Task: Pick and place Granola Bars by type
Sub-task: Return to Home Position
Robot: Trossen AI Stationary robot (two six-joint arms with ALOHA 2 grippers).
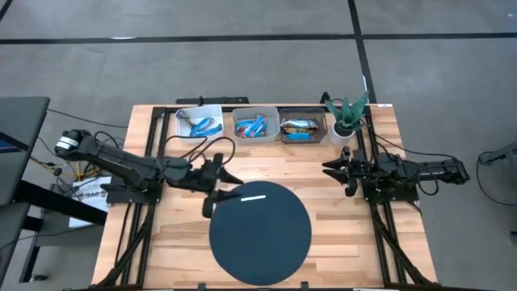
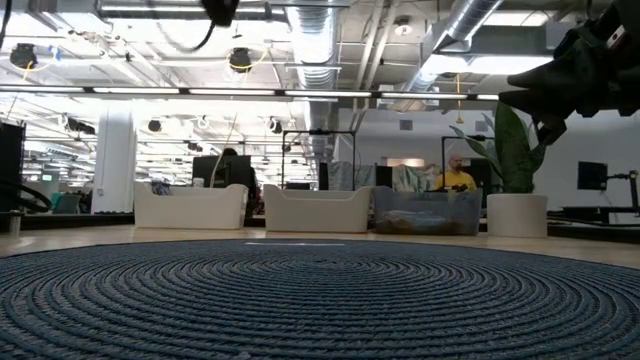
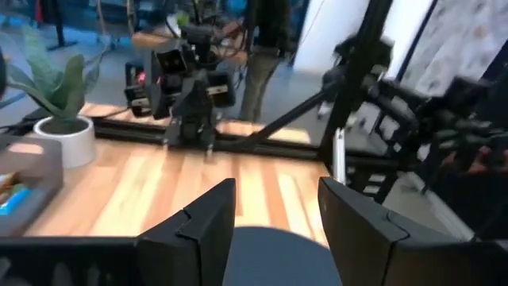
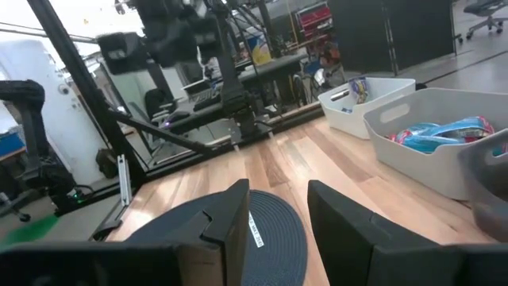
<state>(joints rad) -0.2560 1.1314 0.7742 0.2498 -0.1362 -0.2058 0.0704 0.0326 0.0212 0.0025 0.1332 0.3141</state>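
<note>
The Granola Bars all lie in the row of three bins along the table's far edge. Blue ones are in the left white bin, blue ones with some red in the middle white bin, and brown-orange ones with a blue one in the gray bin. They are flat, glossy wrapped oblongs heaped at mixed slants, so no single long axis stands out.

From either claw the bars lie toward the far edge. None is between the fingers or on the round mat, a dark coiled-rope disc carrying only a thin white strip.

The left claw hangs released and empty over the mat's far left rim, nearer the two white bins. The right claw, also released and empty, sits at the table's right side, nearer the gray bin and the potted plant.

With nothing left to pick, sorting looks done. The coming move probably needs only a clean withdrawal from over the table.
</note>
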